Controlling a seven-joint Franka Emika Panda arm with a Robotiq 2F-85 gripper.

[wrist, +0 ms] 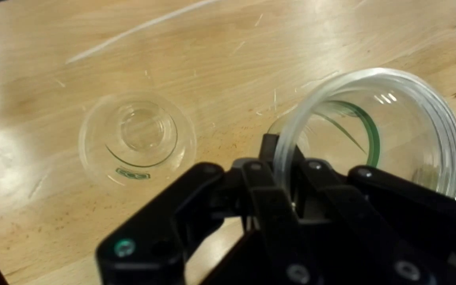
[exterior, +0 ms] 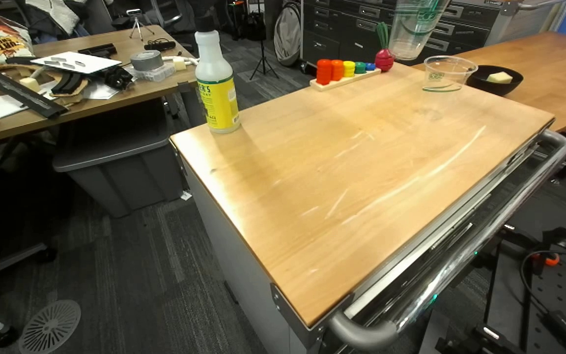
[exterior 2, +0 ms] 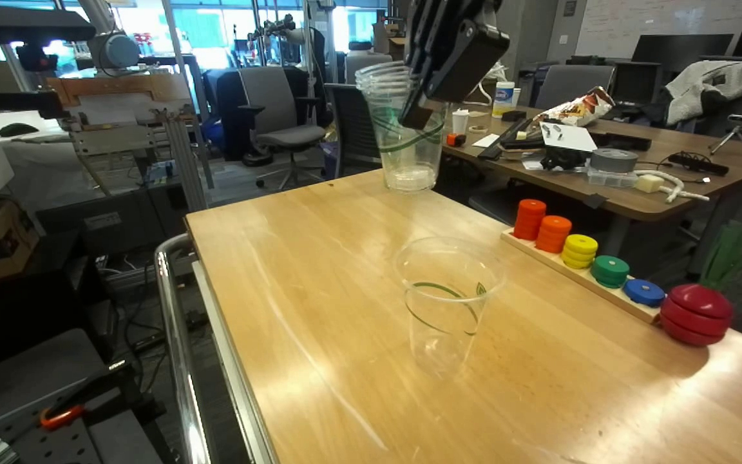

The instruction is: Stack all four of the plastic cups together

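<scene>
A wooden tabletop (exterior: 312, 172), its glossy grain streaked with pale scratches, was edged by a polished, tubular metal rail (exterior 2: 181, 361). Left to right in an exterior view, a crumpled chip bag (exterior: 5, 42) and a flat roll of gray tape (exterior: 146, 60) cluttered a brown desk (exterior: 130, 90) beyond it. A round-shouldered, translucent bottle (exterior: 218, 91) with a yellow label stood upright near the tabletop's corner, followed by stubby discs (exterior: 349, 69) in red, orange, yellow, green and blue on a pale wooden bar (exterior: 344, 81), and a round red radish (exterior: 383, 60) with green leaves at its end. Next, above the wood, a nested stack of clear plastic cups (exterior 2: 409, 154) hung tilted from the black gripper (wrist: 283, 156), its two fingers (exterior 2: 417, 116) clamped on the wall at the rim and hiding part of the plastic. Farthest right on the tabletop, a single cup (exterior: 447, 73) stood upright and apart from the stack (a black bowl (exterior: 496, 89) holding a pale yellow chunk (exterior: 499, 77) showed behind its rim, on a neighboring table (exterior: 548, 73)). Thin and see-through, the single cup widened toward its lip and bore curved green lines and a small green mark. The stack carried similar green lines, and its rims gleamed in tight rings, too close together to count.
</scene>
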